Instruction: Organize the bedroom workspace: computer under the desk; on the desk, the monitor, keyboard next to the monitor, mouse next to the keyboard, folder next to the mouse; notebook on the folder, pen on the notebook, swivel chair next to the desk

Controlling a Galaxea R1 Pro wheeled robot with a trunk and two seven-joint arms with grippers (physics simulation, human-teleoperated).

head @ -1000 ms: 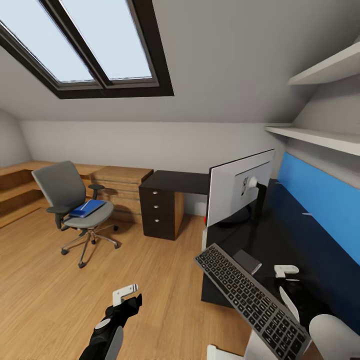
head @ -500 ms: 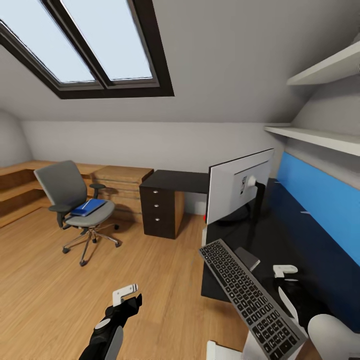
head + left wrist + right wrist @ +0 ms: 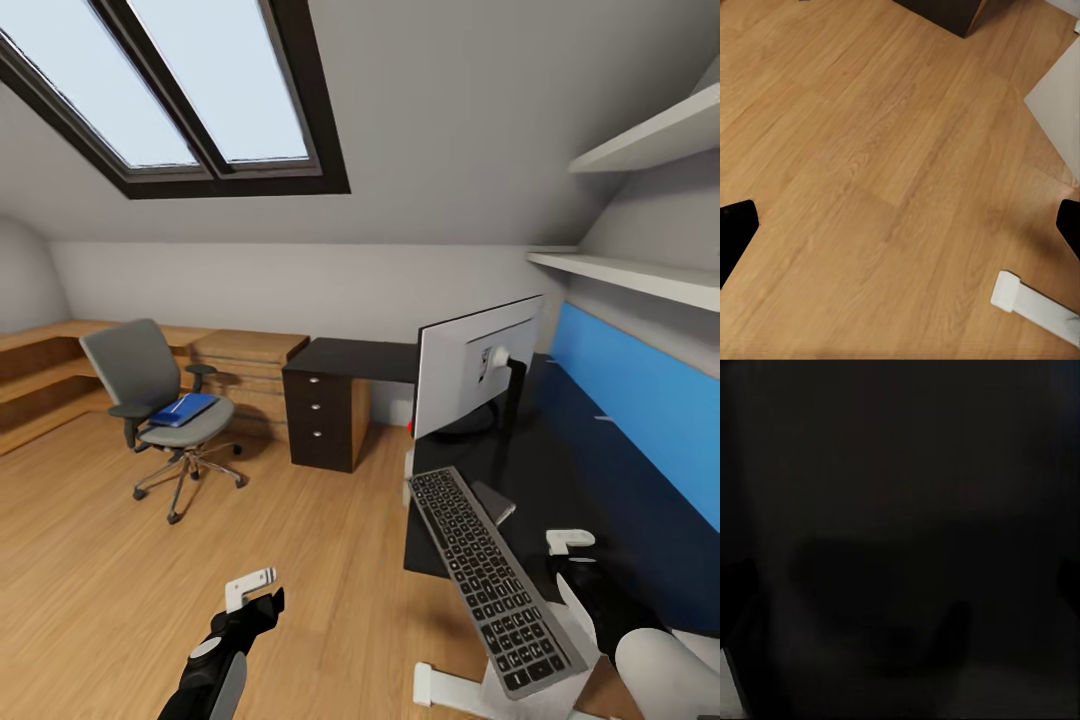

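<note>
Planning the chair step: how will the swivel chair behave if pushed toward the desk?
The swivel chair stands on castors on smooth wood floor, so it probably rolls easily. It may spin rather than travel straight. The folder lying loose on its seat could slide off.

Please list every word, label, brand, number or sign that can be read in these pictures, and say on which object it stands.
No text is readable anywhere.
Slim silver-framed keyboard with dark keys: key legends too small to read.
Silver-white back of the wide flat monitor: a small dark patch by the stand mount, too blurred to read.
Bright blue flat folder on the grey swivel chair: no lettering visible.
</note>
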